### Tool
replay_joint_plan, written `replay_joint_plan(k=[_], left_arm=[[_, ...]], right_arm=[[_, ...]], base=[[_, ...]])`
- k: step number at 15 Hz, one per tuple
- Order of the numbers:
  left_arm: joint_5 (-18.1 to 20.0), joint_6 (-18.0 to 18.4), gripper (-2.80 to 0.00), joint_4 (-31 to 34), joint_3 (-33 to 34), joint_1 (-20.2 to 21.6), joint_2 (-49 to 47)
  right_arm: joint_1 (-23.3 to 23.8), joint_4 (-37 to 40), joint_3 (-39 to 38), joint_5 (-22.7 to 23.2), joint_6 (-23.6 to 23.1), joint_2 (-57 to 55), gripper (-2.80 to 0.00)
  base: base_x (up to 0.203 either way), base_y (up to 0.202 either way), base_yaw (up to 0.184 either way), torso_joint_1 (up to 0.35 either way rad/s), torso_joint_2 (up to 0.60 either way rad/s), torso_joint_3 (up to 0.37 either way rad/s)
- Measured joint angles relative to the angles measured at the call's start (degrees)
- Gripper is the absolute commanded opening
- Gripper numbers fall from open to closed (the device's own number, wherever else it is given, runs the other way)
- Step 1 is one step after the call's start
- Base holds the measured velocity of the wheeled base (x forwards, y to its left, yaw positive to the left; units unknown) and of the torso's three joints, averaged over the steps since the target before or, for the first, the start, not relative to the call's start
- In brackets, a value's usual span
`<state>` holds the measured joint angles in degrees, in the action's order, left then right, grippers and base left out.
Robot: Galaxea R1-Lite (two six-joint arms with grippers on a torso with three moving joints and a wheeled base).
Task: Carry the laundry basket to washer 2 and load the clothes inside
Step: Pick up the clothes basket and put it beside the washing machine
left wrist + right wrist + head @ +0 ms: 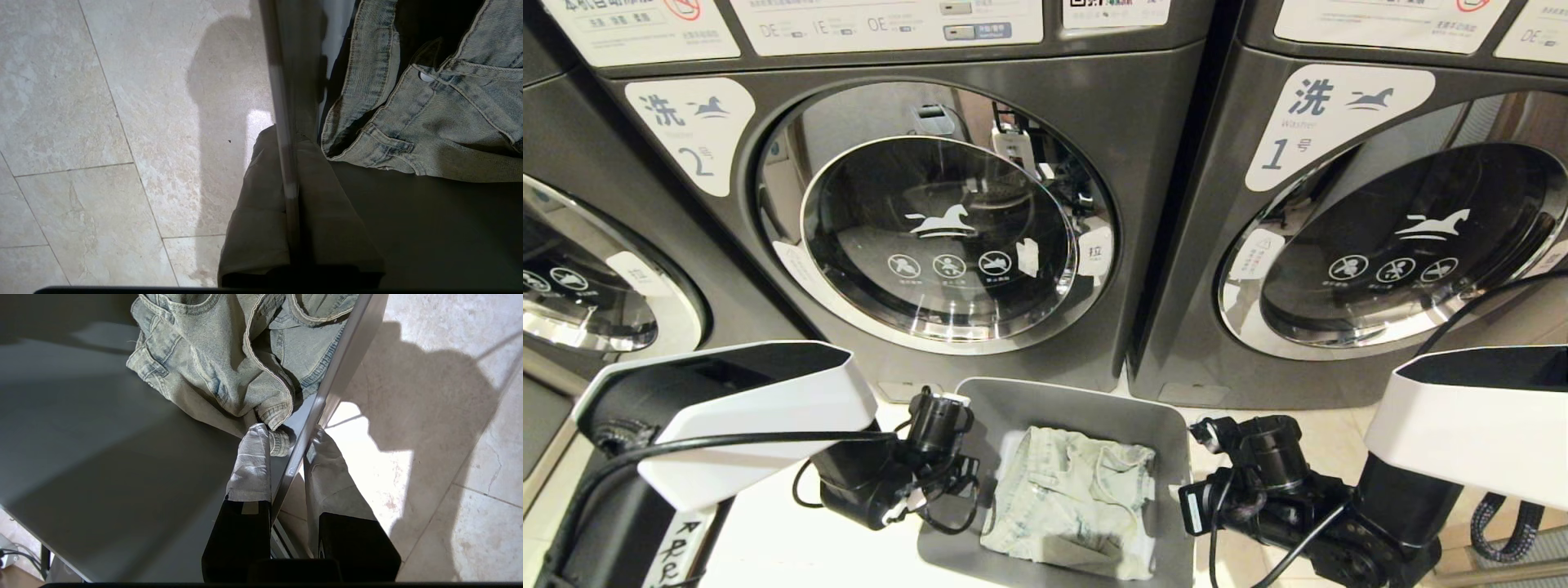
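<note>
Both your grippers pinch opposite walls of the laundry basket [1168,441]
Left gripper [292,163] and right gripper [286,445] each straddle the rim, one finger inside, one outside; the clothes [1070,498] lie inside, below washer 2 [947,220]

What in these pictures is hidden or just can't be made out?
- Head view: the laundry basket runs off the bottom edge, so its near wall is unseen.
- Head view: inside washer 2, reflections on the glass door mask the drum.
- Head view: both grippers' fingertips, hidden behind their own wrists and cables.
- Left wrist view: the clothes are cut off by the frame edge.
- Right wrist view: the basket's handle slots are not visible.
</note>
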<state>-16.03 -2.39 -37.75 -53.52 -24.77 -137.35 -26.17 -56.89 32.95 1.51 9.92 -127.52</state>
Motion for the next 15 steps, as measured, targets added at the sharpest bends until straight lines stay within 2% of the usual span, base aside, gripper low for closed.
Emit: replay_joint_plan(k=[6,15], left_arm=[[-0.22,0.30,-2.80,2.29,-1.02,0.18,-0.31],[-0.48,0.30,-2.80,2.80,-1.24,0.18,-0.30]], right_arm=[[0.00,0.01,0.21,0.06,-0.03,-0.52,-2.80],[0.05,-0.02,1.01,0.02,-0.06,-0.96,-2.80]], base=[[0.000,0.000,0.000,0.002,0.00,-0.029],[0.000,0.000,0.000,0.004,0.00,-0.189]])
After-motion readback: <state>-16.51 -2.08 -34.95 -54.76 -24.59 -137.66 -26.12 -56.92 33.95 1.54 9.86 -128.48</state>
